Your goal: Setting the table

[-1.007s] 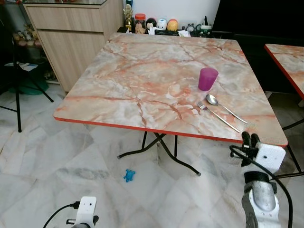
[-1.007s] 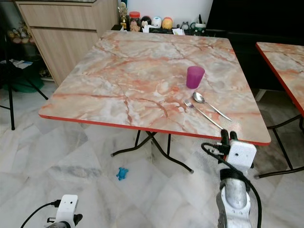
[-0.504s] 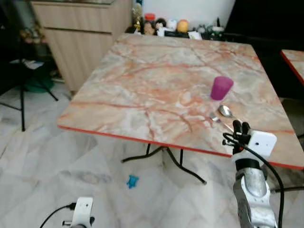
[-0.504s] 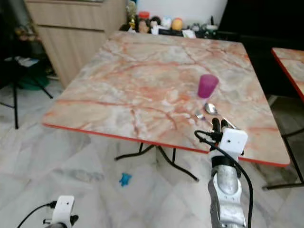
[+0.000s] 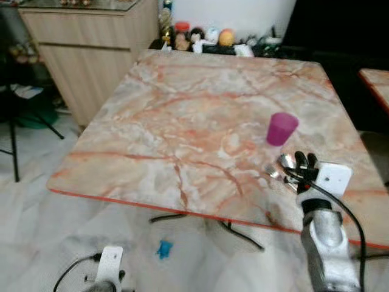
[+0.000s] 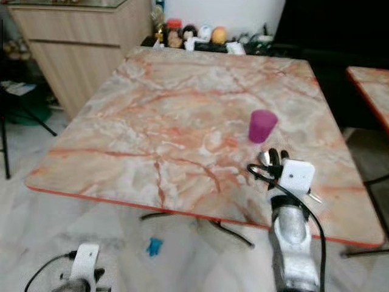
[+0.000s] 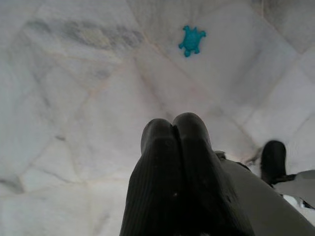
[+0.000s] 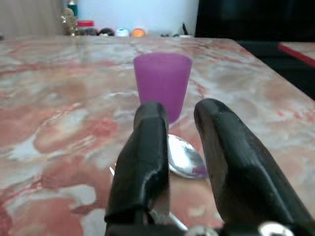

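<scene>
Your right claw is up over the near right part of the marble worktop, its 2 fingers released with a clear gap between them and nothing held. In the right wrist view the spoon lies directly ahead and just below the fingertips, its bowl showing in the gap between the 2 fingers. The purple cup stands upright just beyond the spoon's bowl, along the same line the claw is pointing.

What matters for your next move, as I judge it, is the spoon's long axis. The bowl is at the far end, toward the cup, and the handle seems to run back toward you and under the claw, though the claw hides most of it. The fork lies just beside the spoon on its left, only its tines peeking out, so the 2 pieces are close enough that a careless pinch could catch both. You would want the fingers set across the handle, not along it.

Your right arm is plainly the nearer 1. Your left claw hangs idle low over the tiled floor, fingers clenched together and empty, with a small blue toy lying on the tiles ahead of it.
</scene>
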Controlling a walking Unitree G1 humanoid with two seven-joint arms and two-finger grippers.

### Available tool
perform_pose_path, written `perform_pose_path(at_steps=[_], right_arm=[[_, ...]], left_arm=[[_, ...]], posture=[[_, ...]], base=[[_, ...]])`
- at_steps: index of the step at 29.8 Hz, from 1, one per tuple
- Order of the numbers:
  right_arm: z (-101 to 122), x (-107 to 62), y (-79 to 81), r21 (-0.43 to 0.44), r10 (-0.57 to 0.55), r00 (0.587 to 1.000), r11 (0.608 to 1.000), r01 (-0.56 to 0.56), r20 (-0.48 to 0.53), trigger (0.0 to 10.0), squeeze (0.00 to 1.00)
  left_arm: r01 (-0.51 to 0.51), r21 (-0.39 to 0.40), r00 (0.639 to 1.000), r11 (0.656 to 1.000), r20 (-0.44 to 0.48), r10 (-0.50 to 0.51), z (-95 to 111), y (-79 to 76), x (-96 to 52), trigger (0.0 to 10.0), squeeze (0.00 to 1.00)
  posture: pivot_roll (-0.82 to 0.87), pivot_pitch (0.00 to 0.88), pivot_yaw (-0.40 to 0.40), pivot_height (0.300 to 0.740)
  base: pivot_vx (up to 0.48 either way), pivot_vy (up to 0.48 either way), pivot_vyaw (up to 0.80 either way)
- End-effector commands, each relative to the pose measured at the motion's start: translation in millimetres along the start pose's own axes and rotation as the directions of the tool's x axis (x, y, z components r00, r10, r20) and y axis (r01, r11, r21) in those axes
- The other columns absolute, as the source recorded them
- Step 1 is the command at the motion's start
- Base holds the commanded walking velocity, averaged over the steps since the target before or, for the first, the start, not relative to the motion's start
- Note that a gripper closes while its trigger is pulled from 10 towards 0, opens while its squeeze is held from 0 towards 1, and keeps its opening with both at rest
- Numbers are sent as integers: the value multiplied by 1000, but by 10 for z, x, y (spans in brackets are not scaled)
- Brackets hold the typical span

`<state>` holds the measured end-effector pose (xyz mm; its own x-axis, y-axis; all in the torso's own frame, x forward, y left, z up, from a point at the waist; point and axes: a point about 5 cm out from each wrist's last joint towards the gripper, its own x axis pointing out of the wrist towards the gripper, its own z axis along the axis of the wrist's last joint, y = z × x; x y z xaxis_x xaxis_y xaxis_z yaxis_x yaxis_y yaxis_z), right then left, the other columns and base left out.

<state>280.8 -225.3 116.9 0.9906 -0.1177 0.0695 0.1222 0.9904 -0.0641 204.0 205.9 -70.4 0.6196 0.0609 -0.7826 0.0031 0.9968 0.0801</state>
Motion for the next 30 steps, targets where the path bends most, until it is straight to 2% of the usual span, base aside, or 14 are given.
perform_pose_path(at_steps=[1, 8, 12, 14, 16, 18, 19, 20, 21, 22, 23, 24, 26, 30], right_arm=[[122, 11, -13, -11, 33, 998, 999, -33, 45, 10000, 1000], [229, 130, -186, -39, 183, 983, 982, -184, -17, 10000, 1000], [161, 192, -286, -40, 299, 942, 951, -308, -154, 10000, 1000], [157, 211, -318, -63, 294, 940, 949, -308, -173, 10000, 1000], [182, 299, -429, -91, 205, 961, 970, -225, -185, 10000, 1000], [212, 333, -448, -84, 168, 972, 979, -184, -167, 10000, 1000], [263, 357, -400, -48, 147, 982, 987, -154, -120, 10000, 255], [298, 366, -360, -22, 139, 986, 990, -142, -86, 10000, 255], [312, 349, -199, 0, 153, 987, 988, -154, -42, 10000, 0], [312, 349, -199, 0, 153, 987, 988, -154, -42, 10000, 0], [292, 337, -130, 4, 156, 987, 988, -156, -40, 10000, 0], [232, 303, 6, 51, 172, 984, 984, -170, -42, 10000, 0], [147, 267, 117, 86, 183, 981, 980, -177, -59, 10000, 0], [100, 252, 161, 92, 187, 980, 979, -180, -71, 10000, 0]], left_arm=[[-2, 1, 1000, 1000, -24, 2, -78, 21, -15, 10000, 0], [4, 2, 1000, 1000, -30, -4, -85, 19, -15, 10000, 0], [9, -3, 999, 1000, -32, -9, -83, 11, -14, 10000, 0], [10, -3, 999, 1000, -32, -10, -83, 11, -14, 10000, 0], [9, -1, 999, 1000, -33, -9, -86, 18, -15, 10000, 0], [8, -1, 999, 1000, -33, -8, -87, 22, -16, 10000, 0], [7, -6, 1000, 1000, -30, -7, -89, 26, -17, 10000, 0], [6, -9, 1000, 1000, -28, -6, -89, 29, -18, 10000, 0], [3, -9, 1000, 1000, -23, -3, -90, 34, -20, 10000, 0], [3, -9, 1000, 1000, -23, -3, -90, 34, -20, 10000, 0], [2, -9, 1000, 1000, -22, -2, -91, 36, -20, 10000, 0], [1, -6, 1000, 1000, -22, -1, -93, 35, -21, 10000, 0], [-2, -3, 1000, 1000, -19, 2, -93, 38, -21, 10000, 0], [-15, 19, 1000, 1000, -7, 15, -68, 60, -20, 10000, 0]], posture=[[21, 47, -29, 740], [13, 48, -23, 740], [22, 48, -22, 740], [22, 49, -21, 740], [23, 52, -22, 740], [23, 52, -22, 740], [24, 53, -22, 740], [24, 53, -22, 740], [25, 55, -21, 740], [25, 55, -21, 740], [27, 56, -21, 740], [33, 57, -21, 740], [38, 58, -18, 740], [34, 57, -21, 740]], base=[[0, 0, 0], [0, 0, 0], [0, 0, 0], [0, 0, 0], [0, 0, 0], [0, 0, 0], [0, 0, 0], [0, 0, 0], [0, 0, 0], [0, 0, 0], [0, 0, 0], [0, 0, 0], [0, 0, 0], [0, 0, 0]])
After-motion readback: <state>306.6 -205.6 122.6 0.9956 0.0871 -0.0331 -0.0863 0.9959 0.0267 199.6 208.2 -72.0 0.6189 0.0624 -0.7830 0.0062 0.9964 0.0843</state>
